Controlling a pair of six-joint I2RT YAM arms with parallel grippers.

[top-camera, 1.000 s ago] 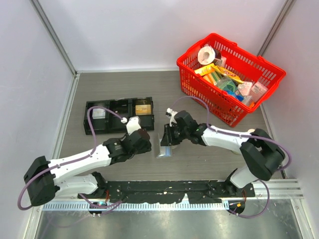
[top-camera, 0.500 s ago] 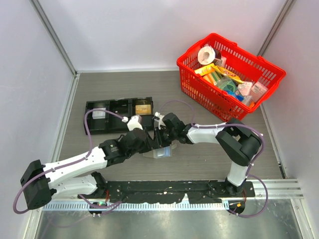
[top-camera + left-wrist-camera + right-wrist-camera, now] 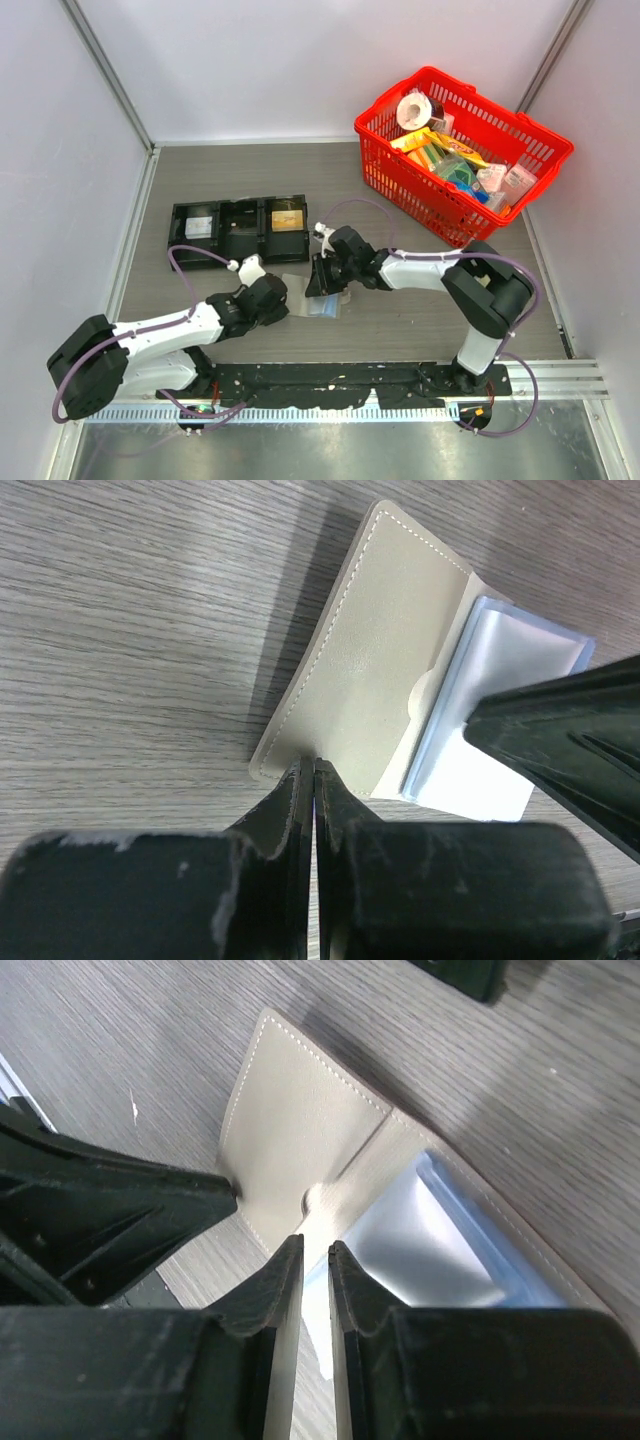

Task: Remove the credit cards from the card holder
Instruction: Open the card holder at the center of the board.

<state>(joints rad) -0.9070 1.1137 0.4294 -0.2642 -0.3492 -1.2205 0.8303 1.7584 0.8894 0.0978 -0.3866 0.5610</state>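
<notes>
Grey wood-grain table [image 3: 420, 330] inside white walls, a red basket [image 3: 400, 178] of groceries at the far right, a long black tray [image 3: 259, 228] at the left. Right in the middle, between the two arms, there's the card holder [image 3: 380, 670], lying open on the table near the front edge, grey flap spread flat, pale blue clear pocket [image 3: 510, 650] beside it. The left gripper [image 3: 314, 765] is clamped tight on the near edge of that grey flap, fingers pressed together with the leather nipped between them. And across from it, touching distance, the right gripper [image 3: 315, 1245] reaches in from the pocket side, fingers almost together over the blue pocket, with nothing between them. The two grippers sit just beside each other, one on each half of the card holder.
</notes>
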